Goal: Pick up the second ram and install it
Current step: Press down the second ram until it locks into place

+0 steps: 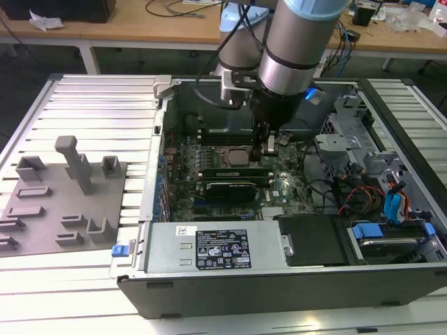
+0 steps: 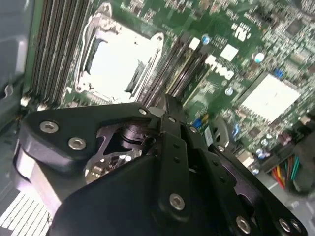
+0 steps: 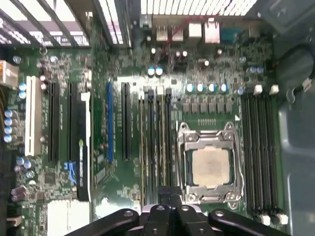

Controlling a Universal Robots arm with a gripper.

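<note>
the second ram (image 1: 234, 170) sits seated on the motherboard (image 1: 286, 187), lying just beside the processor socket (image 1: 230, 156) on the side toward the black card (image 1: 227, 190). in the first wrist view it reads as thin green strips standing in the slots (image 3: 156, 142) next to the processor socket (image 3: 210, 166), with a bank of dark slots (image 3: 261, 147) on the socket's other side. the gripper (image 1: 269, 143) hangs right over that spot, fingers pointing straight down, tips close above the board; whether they're parted or pinched, i can't tell, and nothing shows in their grasp. in the second wrist view the gripper (image 2: 170, 110) body looms dark over the slots (image 2: 179, 69). room is tight: case walls all round, drive cage and cables (image 1: 377, 195) toward the exterior view's right. the arm (image 1: 300, 42) comes down steeply from above. the grey tray (image 1: 63, 202) lies well apart, on the exterior view's left.
</note>
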